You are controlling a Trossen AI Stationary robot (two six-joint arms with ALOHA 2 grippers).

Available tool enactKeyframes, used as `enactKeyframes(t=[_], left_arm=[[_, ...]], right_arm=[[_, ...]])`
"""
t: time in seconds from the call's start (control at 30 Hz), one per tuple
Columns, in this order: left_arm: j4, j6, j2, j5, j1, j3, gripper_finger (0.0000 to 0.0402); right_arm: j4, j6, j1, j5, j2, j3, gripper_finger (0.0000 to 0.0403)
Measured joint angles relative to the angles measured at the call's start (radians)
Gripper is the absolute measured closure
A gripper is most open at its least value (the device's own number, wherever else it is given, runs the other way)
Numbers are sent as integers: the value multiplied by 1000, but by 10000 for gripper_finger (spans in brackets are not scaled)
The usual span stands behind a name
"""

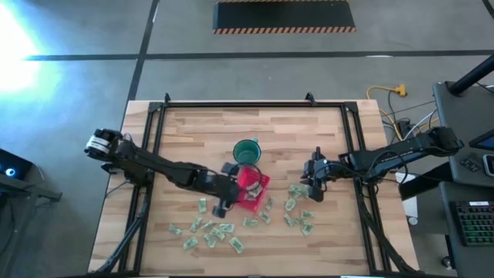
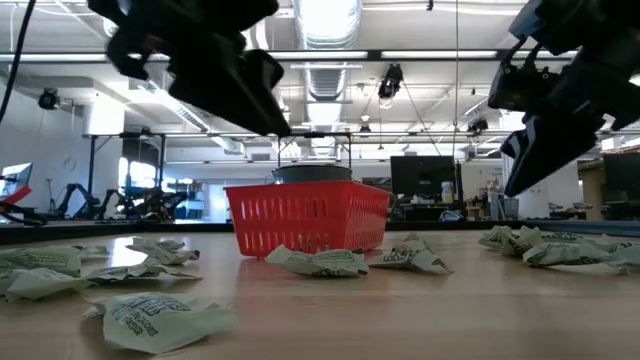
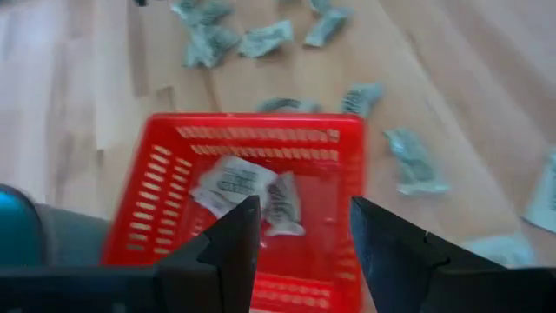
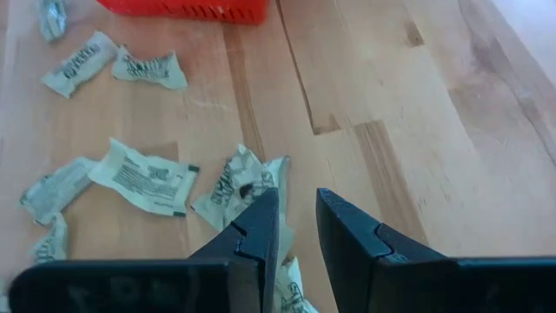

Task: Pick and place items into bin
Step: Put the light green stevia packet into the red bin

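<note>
Near the middle of the wooden worktop point(image 1: 324, 123) stands the red bin point(image 1: 253, 188), a small square plastic basket with low slotted walls; it is turned a little, but its sides, not its corners, roughly face the worktop's edges, and it rests flat with the opening upward. Just behind it, toward the far edge, is a round dark-green cup point(image 1: 247, 150), close to the bin, though I cannot tell if they touch. Inside the bin two wrapped items point(image 3: 245, 193) lie on the floor of it, crumpled, pale green and white with dark print. The left hand point(image 3: 300, 239) hangs above the bin's near-left side; its two dark fingers point(image 3: 230, 248) stand well apart and released, with nothing between them, and they touch nothing that I can see. The other items point(image 1: 208, 232) lie scattered flat on the planks between the bin and the near edge, many toward the near-left corner and another group point(image 1: 297, 208) to the right of the bin; their long axes point in all directions. The right hand point(image 4: 297, 226) is over this right group, raised above the wood, fingers only a little apart; one wrinkled item point(image 4: 243, 187) lies just under the fingertips, but the hand does not grasp it. The worktop is of light joined wooden strips with a black frame around it.
</note>
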Motion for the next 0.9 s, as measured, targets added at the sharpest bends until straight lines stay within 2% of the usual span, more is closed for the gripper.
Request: enactKeyframes(t=[0.33,0.6,0.77,0.9], left_arm=[[-78,-38,-110,-12,-81,-23,240],[-112,-64,-118,-25,-108,-25,240],[-118,-65,-118,-33,-108,-25,240],[-124,-66,-117,-32,-108,-25,240]], right_arm=[[51,19,0,0,3,-53,330],[103,74,0,-19,2,-111,330],[272,31,0,-116,0,-169,330],[286,48,0,-136,1,-204,330]])
